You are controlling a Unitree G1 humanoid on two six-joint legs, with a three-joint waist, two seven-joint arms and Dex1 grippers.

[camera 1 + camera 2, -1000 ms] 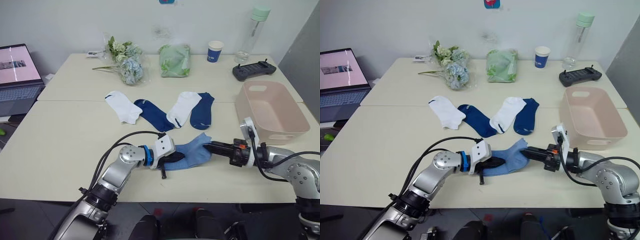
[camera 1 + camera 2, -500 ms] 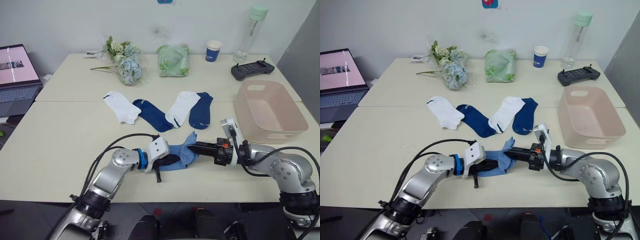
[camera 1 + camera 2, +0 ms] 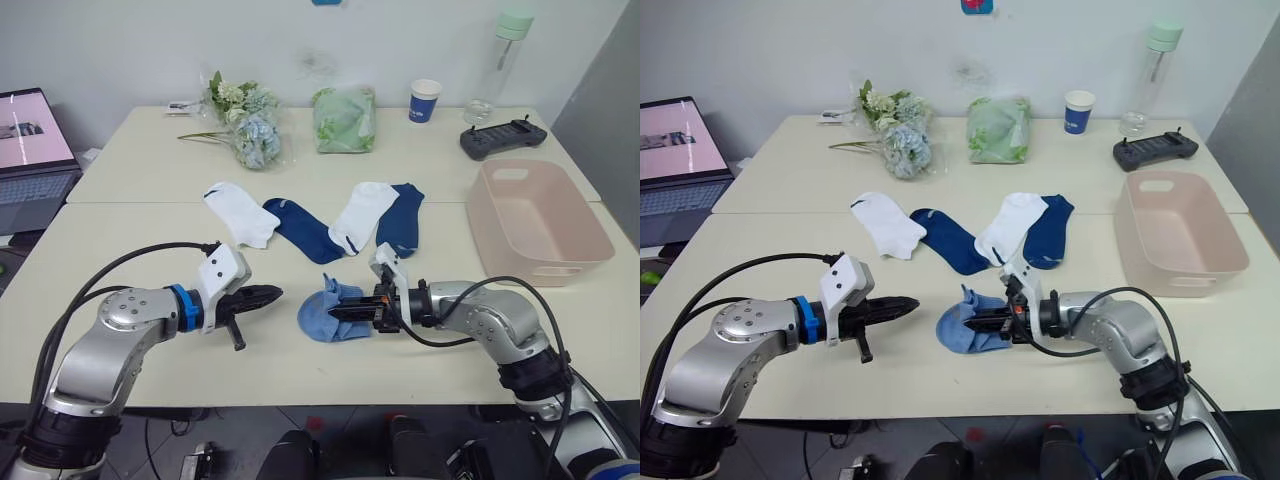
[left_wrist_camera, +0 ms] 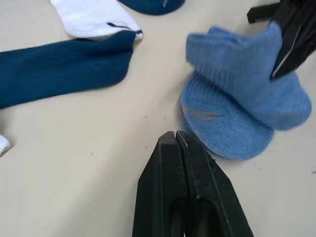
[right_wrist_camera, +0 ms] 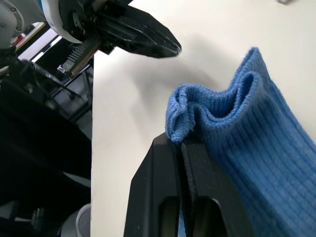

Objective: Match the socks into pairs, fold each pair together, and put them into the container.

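on the table [image 3: 120, 250] lie two white socks [image 3: 238, 212], two navy socks [image 3: 305, 229]; right tool [image 3: 345, 312] pinches the folded light blue pair [image 3: 328, 310], left tool [image 3: 268, 294] closed, empty.

Light blue pair [image 3: 330, 312] folded near table's front edge; white and navy socks [image 3: 315, 224] behind; pink container [image 3: 540, 221] right.

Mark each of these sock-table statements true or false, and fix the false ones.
1. The right pincer grips the light blue socks. True.
2. The left pincer holds a navy sock. False: it is shut on nothing, apart from the socks.
3. The pink container already has socks in it. False: it is empty.
4. Two white and two navy socks lie flat beyond the blue bundle. True.
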